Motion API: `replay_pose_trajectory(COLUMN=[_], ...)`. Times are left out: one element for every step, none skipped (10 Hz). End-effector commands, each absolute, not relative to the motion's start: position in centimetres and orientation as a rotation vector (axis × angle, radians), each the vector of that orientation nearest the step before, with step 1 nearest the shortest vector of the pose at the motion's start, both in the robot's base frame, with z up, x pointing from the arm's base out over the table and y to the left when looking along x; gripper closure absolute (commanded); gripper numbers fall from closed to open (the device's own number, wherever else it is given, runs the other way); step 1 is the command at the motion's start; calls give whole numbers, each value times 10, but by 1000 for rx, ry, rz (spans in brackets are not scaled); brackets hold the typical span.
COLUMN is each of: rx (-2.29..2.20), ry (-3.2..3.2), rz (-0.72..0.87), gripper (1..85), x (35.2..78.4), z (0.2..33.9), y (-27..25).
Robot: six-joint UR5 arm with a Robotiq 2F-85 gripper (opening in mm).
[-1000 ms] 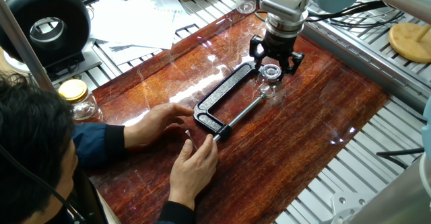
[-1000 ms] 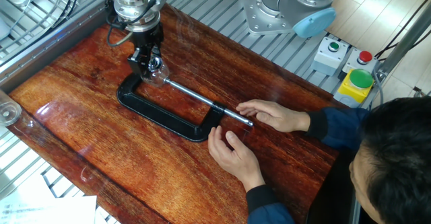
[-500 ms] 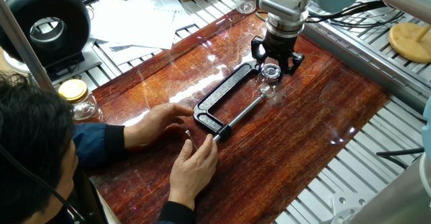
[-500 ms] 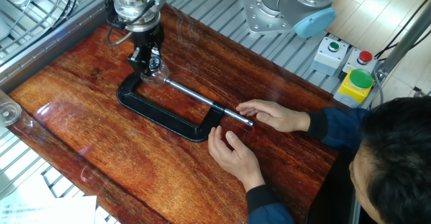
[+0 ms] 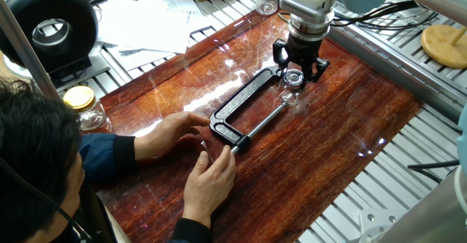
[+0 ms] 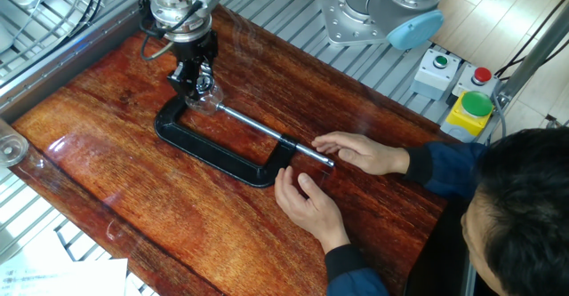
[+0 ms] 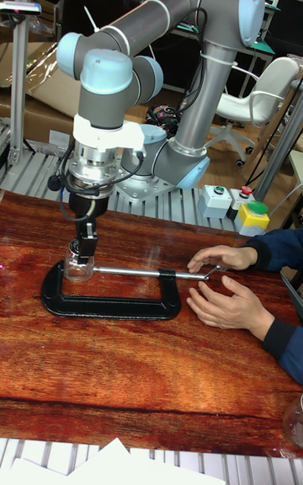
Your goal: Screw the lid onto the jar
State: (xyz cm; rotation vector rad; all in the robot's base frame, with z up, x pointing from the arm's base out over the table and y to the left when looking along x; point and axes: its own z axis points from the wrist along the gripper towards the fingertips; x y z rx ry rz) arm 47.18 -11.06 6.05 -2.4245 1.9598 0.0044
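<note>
Now, view by view.

One fixed view
- Surface: glossy red-brown wooden board point(image 5: 321, 137) lying on a table of aluminium profiles, with papers point(image 5: 149, 20) at the far edge.
- Jar: the small clear jar point(image 5: 291, 90) stands inside the black C-clamp point(image 5: 244, 108), at its far end.
- Lid: the silvery lid point(image 5: 294, 76) sits on top of the jar.
- Gripper: the gripper point(image 5: 300, 62) stands upright over the lid, its fingers narrow and closed around it.
- Person: two hands point(image 5: 191, 152) rest at the handle end of the clamp.
- Aside: a jar with a yellow lid point(image 5: 83, 106) stands on the board, at its edge.

The other fixed view
- Gripper: the gripper point(image 6: 197, 81) is on the lid, and the jar point(image 6: 207, 97) is below it, touching the clamp screw point(image 6: 262, 129).
- Room: button boxes point(image 6: 455, 87) stand beside the arm base point(image 6: 369, 12).

Tall fixed view
- Jar: the jar point(image 7: 79, 267) is between the clamp's jaw and its screw.
- Room: a white chair point(image 7: 257, 110) is behind the arm.

Difference from earlier: jar, clamp and hands are in the same places; the gripper's fingers look much the same.
</note>
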Motion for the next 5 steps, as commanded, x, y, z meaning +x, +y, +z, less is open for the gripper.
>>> replay_pose_trajectory(rx=[-2356,-2335,-2309,-2284,-2264], ry=[2028,2057,2097,2133,2157], rz=[29,35,40,45,47], gripper=[353,353,353,357,367], x=[470,469,468,466,466], z=[62,62,61,61,61], y=[-108,-108,-108,-109,-109])
